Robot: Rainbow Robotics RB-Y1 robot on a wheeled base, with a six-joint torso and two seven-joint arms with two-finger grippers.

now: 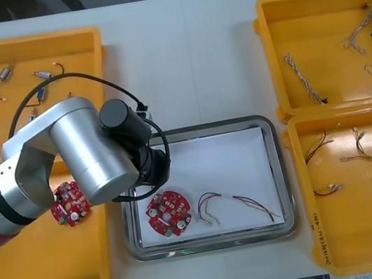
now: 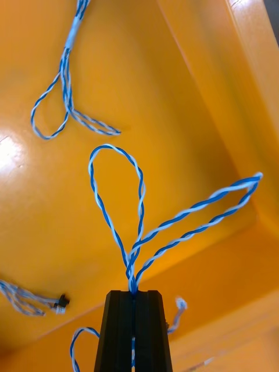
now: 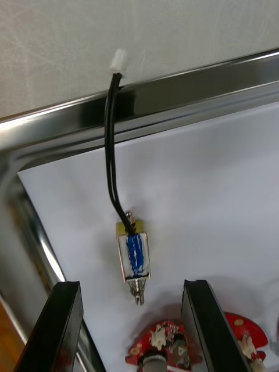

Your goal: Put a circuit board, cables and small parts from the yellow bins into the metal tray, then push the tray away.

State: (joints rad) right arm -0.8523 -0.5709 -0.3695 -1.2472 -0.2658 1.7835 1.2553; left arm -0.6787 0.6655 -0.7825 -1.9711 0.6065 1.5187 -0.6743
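Small metal part [image 3: 133, 256] lies in metal tray [image 3: 174, 99] beneath my spread left hand [image 3: 131, 285], seemingly delivered; right hand [image 2: 133, 293] pinches blue-white cable [image 2: 131, 264] over yellow bin [image 2: 174, 87] for transfer.

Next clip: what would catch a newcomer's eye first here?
The silver left arm looms over the left side of the metal tray, with the left gripper open over a small metal part on the white inside. In the far right yellow bin, the right gripper is shut on a twisted blue and white cable.
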